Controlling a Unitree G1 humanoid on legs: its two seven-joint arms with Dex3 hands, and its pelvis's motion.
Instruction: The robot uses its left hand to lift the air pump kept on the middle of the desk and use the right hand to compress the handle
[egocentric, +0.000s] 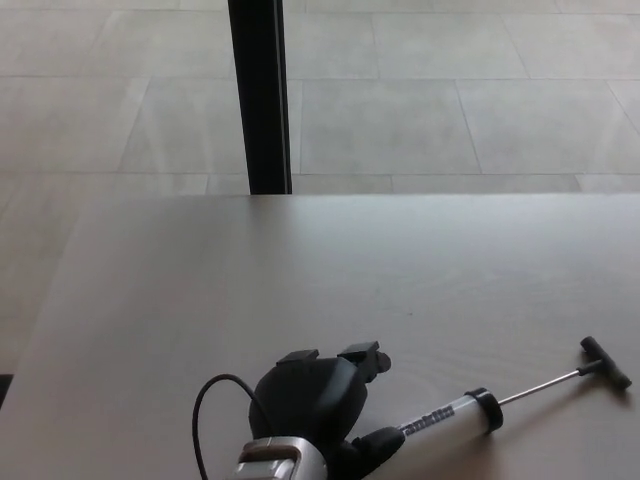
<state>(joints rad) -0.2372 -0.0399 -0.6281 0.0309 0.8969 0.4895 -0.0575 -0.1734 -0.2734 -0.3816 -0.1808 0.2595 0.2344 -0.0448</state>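
Note:
The air pump is a clear cylinder with a black cap, a thin metal rod and a black T-handle. It lies slanted on the grey desk near the front right, handle end farther from me. My left hand is at the bottom centre, shut on the pump's near end, with its thumb over the black tip. Its two fingers point away from me. My right hand does not show.
A black cable loops out from my left wrist. A black post stands beyond the desk's far edge, on a tiled floor. The desk's left edge runs diagonally at the left.

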